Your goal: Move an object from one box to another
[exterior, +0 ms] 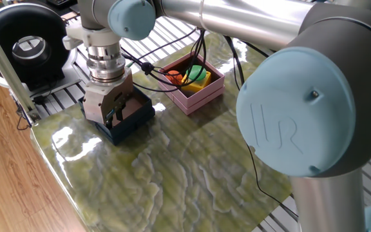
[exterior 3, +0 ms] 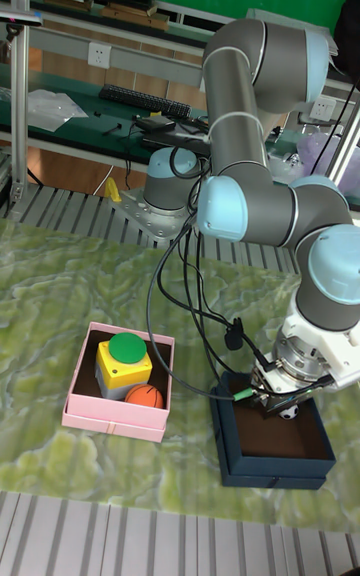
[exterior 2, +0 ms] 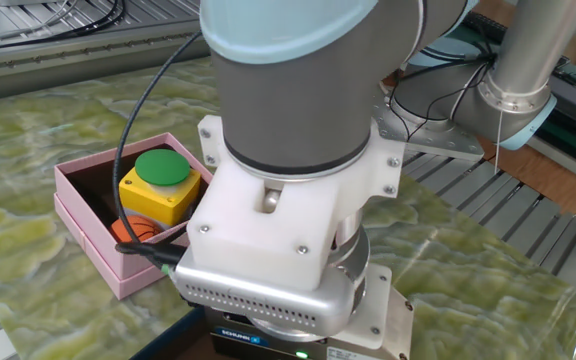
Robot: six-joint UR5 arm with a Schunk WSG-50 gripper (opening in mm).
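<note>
Reaching down, your gripper [exterior: 113, 116] sits inside the navy-blue box [exterior: 126, 121].
From one fixed view, you cannot tell if its fingers are spread or pinching. From the other fixed view, the pink box [exterior 2: 86, 230] at 9 o'clock holds a yellow block [exterior 2: 158, 195] and an orange ball [exterior 2: 133, 230]. From the tall fixed view, something small and white [exterior 3: 287, 412] sits at the fingertips.

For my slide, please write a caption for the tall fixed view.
Gripper lowered into navy box; pink box holds the objects.
</note>
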